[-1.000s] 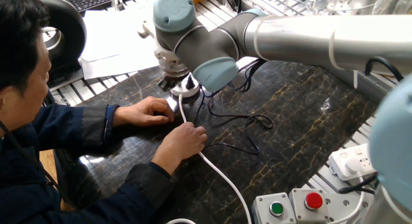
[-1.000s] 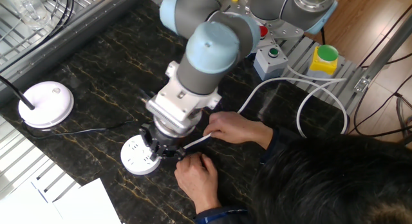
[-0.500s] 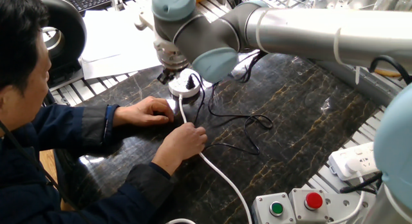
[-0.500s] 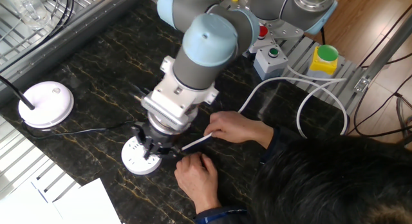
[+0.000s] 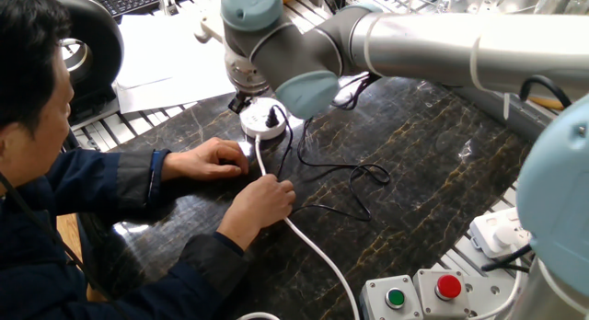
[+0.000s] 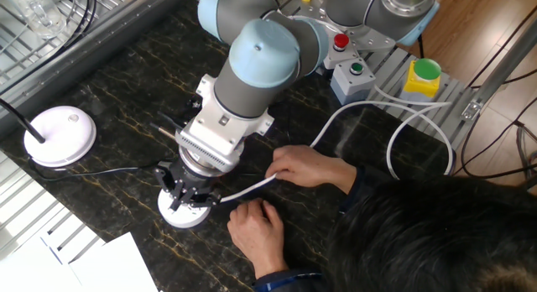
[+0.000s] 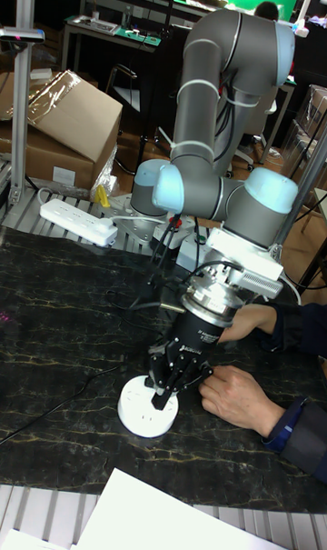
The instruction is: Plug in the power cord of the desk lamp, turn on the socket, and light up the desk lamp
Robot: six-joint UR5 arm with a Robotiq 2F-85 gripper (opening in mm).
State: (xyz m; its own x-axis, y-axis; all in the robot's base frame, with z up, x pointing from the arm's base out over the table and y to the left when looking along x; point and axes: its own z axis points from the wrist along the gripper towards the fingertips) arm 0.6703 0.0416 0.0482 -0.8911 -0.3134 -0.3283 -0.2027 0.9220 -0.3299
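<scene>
Directly above the small round white puck-shaped socket (image 6: 183, 210) stands the black two-finger gripper (image 7: 168, 388), with its fingers pointing down at the top of the socket. A small black plug (image 5: 271, 120) sits on the socket top, and in the tall fixed view the fingertips are around a dark part there, but I cannot tell if the gripper is clenched on it or released. The socket lies on the dark marble-patterned surface (image 5: 433, 173), close to its edge.

From the socket a thick white cable (image 5: 308, 251) runs across the surface. Two bare hands of a person in a dark blue jacket hold it down: one hand (image 5: 265, 202) rests on the cable, the other hand (image 5: 213, 160) lies just beside the socket. The long thin black power cord (image 5: 354, 184) makes loose loops on the surface beyond the hands.

The flat round white disc base of the desk lamp (image 6: 60, 134) stands well apart from the socket, with a thin black wire (image 6: 109, 170) leaving it toward the socket.

Near the far edge there is a grey box with a red button (image 5: 448, 287) and a green button (image 5: 396, 297), and a rectangular white power strip (image 7: 77, 221).
</scene>
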